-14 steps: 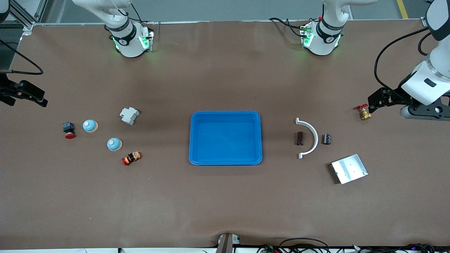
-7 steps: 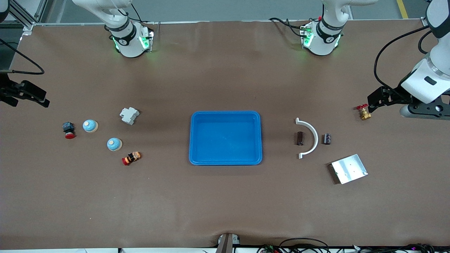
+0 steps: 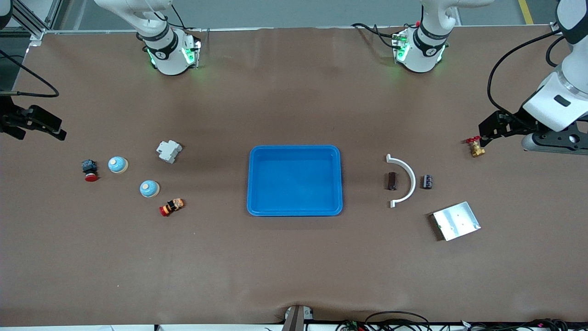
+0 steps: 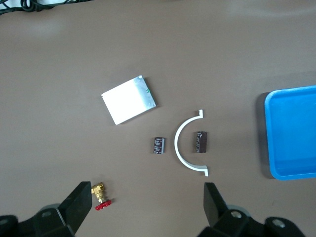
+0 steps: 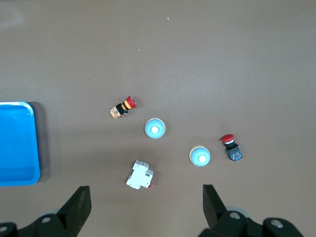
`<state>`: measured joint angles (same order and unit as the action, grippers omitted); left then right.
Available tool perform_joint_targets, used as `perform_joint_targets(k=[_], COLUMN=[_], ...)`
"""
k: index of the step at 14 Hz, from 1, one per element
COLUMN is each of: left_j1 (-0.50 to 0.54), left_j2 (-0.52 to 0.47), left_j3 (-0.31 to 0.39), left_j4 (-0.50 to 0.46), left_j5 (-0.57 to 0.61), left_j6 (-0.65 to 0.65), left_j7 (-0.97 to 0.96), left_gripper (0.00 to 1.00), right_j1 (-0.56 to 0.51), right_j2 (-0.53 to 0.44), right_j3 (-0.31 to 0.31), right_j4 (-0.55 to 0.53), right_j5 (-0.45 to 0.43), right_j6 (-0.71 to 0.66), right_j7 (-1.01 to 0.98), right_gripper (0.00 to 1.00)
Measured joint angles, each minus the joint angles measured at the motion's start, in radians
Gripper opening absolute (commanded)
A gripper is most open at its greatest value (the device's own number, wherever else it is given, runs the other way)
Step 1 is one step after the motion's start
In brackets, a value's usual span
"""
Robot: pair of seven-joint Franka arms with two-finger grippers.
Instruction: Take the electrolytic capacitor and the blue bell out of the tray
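Meanwhile, both arms creep inward a little from where they hung a second ago, and nothing on the tabletop (image 3: 294,266) has shifted. The left hand (image 3: 487,131) sits at the right edge of the front view, fingers (image 4: 79,210) spread wide and holding nothing, just above a small brass valve (image 3: 475,147) with a red handle. The right hand (image 3: 43,123) hangs at the left edge of the frame, likewise released and empty.

A blue tray (image 3: 295,209) lies empty at the centre, with bare brown surface all around it and across the lowest quarter of the tabletop.

Right of centre, a brown capacitor (image 3: 392,180) rests inside the curve of a white arc-shaped piece (image 3: 406,180); a dark capacitor (image 3: 427,181) lies just outside that curve. A metal plate (image 3: 456,220) lies lower right of them.

Left of centre sit two pale blue bells (image 3: 118,164) (image 3: 149,188), apart from each other. Around them lie a red push button (image 3: 89,170), a white breaker (image 3: 168,151) and a red-and-orange switch (image 3: 171,207).
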<state>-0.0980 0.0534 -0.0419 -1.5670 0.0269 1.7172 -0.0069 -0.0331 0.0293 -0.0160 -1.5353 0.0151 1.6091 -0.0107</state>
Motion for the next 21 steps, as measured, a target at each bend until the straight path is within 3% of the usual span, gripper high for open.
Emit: perform_joint_targets(k=[8, 21], left_j1=[-0.004, 0.008], left_j2=[0.0, 0.0], left_j3=[-0.009, -0.025], left_j4=[0.01, 0.051], left_j5=[-0.042, -0.049], left_j6=[-0.083, -0.091], left_j7=[-0.032, -0.054], left_gripper=[1.0, 1.0], right_j1=[0.006, 0.006], right_j2=[0.0, 0.0], right_j3=[0.006, 0.005], right_j4=[0.0, -0.004], right_j5=[0.001, 0.001], right_j6=[0.0, -0.038], right_j7=[0.0, 0.054], right_gripper=[1.0, 1.0])
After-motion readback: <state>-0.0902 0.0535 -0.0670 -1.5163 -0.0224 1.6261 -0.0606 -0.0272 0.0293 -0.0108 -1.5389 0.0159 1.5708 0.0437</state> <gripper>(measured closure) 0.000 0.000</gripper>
